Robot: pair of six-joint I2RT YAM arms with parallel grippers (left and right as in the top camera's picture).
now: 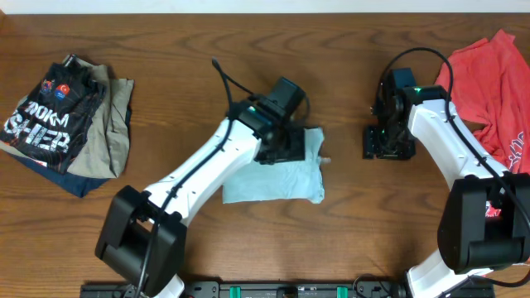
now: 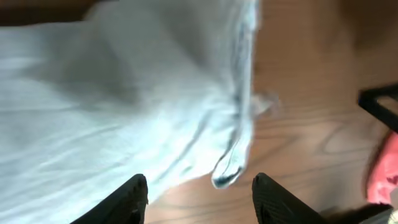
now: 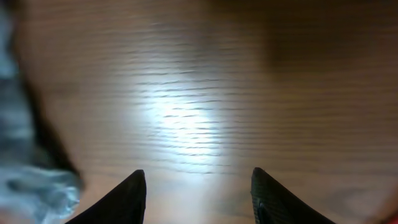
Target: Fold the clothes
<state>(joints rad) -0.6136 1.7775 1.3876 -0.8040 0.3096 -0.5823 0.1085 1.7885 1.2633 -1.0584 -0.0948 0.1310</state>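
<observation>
At table (image 1: 348,248) centre, blue shirt (image 1: 277,180) lies in a small rumpled rectangle, hem curling at its right edge. Left gripper (image 2: 199,194) hangs open over that edge, empty; right gripper (image 3: 198,193) open over bare wood. Fold seems nearly done: next, smooth it, or fetch red shirt (image 1: 489,74), far right corner.

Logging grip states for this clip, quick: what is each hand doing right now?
Left hand: open, above the pale blue T-shirt, holding nothing.
Right hand: open, empty, over the table.

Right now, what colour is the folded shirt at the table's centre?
Plain pale blue-grey T-shirt, no print visible; the overhead view shows it best.
</observation>
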